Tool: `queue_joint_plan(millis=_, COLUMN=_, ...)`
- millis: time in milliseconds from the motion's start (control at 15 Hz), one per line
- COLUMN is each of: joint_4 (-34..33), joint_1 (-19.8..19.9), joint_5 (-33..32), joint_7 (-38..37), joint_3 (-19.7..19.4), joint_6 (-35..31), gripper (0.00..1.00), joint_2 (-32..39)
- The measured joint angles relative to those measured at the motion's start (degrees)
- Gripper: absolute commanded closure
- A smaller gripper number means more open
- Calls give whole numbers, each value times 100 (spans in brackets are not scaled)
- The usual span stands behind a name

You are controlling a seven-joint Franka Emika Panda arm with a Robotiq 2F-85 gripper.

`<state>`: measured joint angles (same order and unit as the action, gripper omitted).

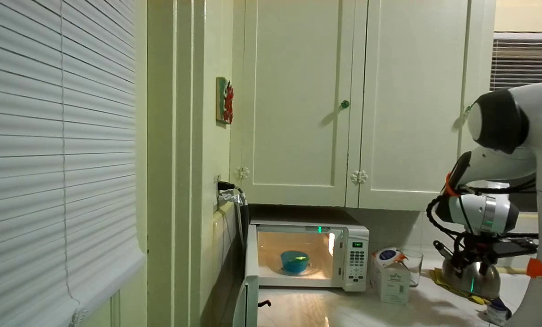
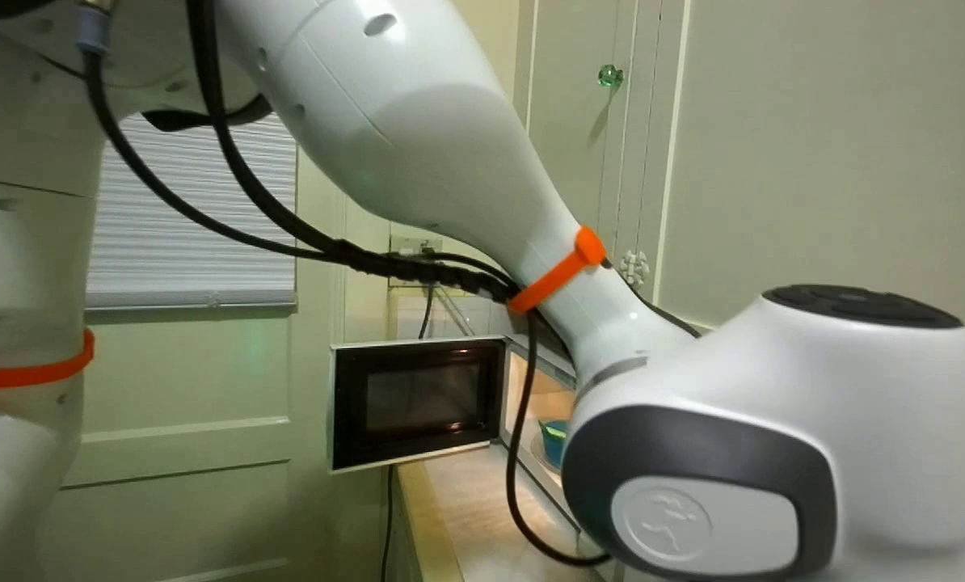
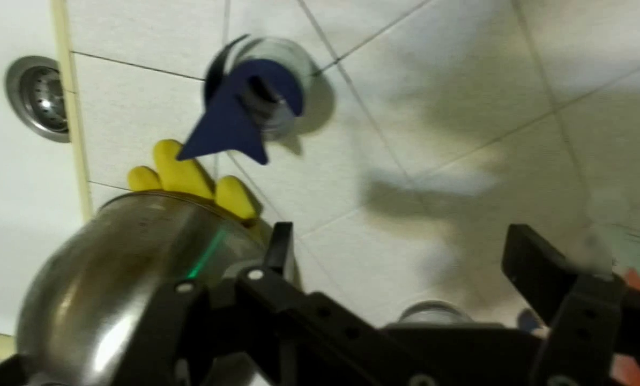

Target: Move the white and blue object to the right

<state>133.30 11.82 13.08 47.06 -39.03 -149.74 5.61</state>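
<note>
The white and blue object (image 3: 261,86) stands on the tiled counter in the wrist view, upper left of centre. It has a round whitish body and a dark blue top with a pointed, tail-like flap. It also shows in an exterior view (image 1: 498,312), low on the counter beside the robot's base. In the other exterior picture it is hidden or out of view. My gripper (image 3: 400,246) is open, with nothing between its fingers. It is above the counter, apart from the object, which lies beyond the left finger in the wrist view.
A steel kettle (image 3: 138,284) stands close by the left finger, with a yellow glove (image 3: 178,171) by it. A sink with a drain (image 3: 38,99) borders the counter. A white carton (image 1: 394,284), a glass (image 1: 415,268) and an open microwave (image 1: 357,259) holding a blue bowl (image 1: 293,262) stand further along.
</note>
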Motion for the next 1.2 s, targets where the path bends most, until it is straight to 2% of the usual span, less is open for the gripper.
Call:
queue_joint_plan(millis=200, joint_4=427, joint_1=89, joint_5=-235, joint_7=-667, joint_3=596, joint_6=569, gripper=0, joint_2=-876)
queue_joint_plan(millis=400, joint_4=829, joint_1=103, joint_5=-109, joint_7=-1128, joint_3=1182, joint_6=633, gripper=0, joint_2=-1604)
queue_joint_plan(millis=600, joint_4=1071, joint_1=65, joint_5=-69, joint_7=-1443, joint_3=1556, joint_6=634, gripper=0, joint_2=-2077)
queue_joint_plan(millis=800, joint_4=1194, joint_1=-27, joint_5=56, joint_7=-1456, joint_3=1622, joint_6=634, gripper=0, joint_2=-2299)
queue_joint_plan(millis=1200, joint_4=1293, joint_1=-79, joint_5=415, joint_7=-1378, joint_3=1521, joint_6=472, gripper=0, joint_2=-2319)
